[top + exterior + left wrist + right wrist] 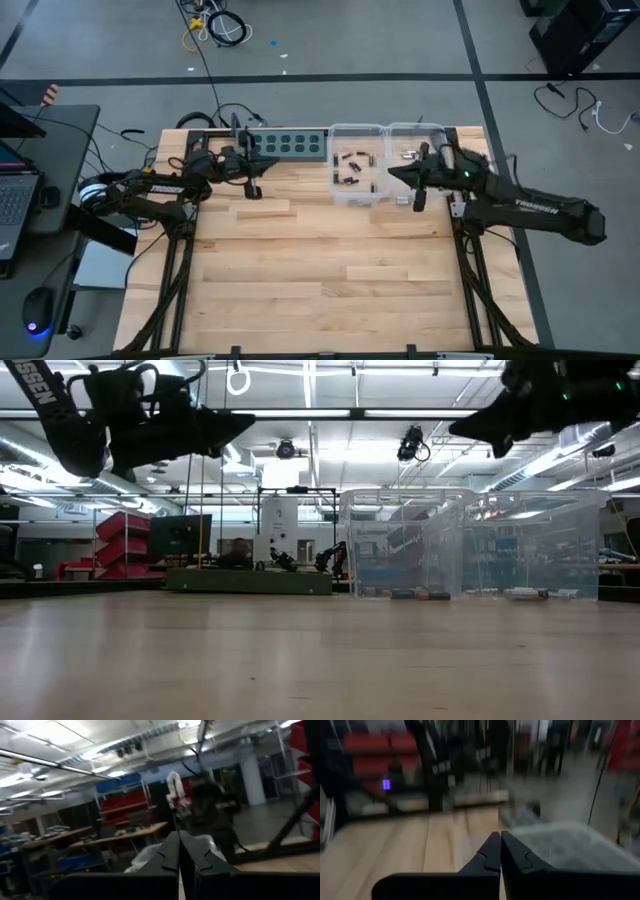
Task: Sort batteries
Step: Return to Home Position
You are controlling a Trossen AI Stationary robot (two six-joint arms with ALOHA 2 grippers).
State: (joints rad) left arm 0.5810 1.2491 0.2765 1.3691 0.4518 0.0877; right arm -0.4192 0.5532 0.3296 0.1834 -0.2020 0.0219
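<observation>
Two clear plastic bins stand side by side at the table's far edge. The left bin (355, 190) holds several dark batteries (349, 166). The right bin (436, 135) holds silvery batteries (408, 154). In the low view both lots lie on the bin floors, the dark batteries (420, 596) and the silvery batteries (525, 594). My left gripper (272, 160) hovers shut, left of the bins, pointing toward them. It also shows in the left wrist view (179, 842). My right gripper (392, 172) hovers shut above the bins, pointing left, and holds nothing. It also shows in the right wrist view (500, 842).
A green power strip (285, 143) lies at the far edge, left of the bins. Bare wooden table (320, 270) stretches toward the near edge. A laptop and a mouse sit on a side desk (30, 200) beyond the table's left edge.
</observation>
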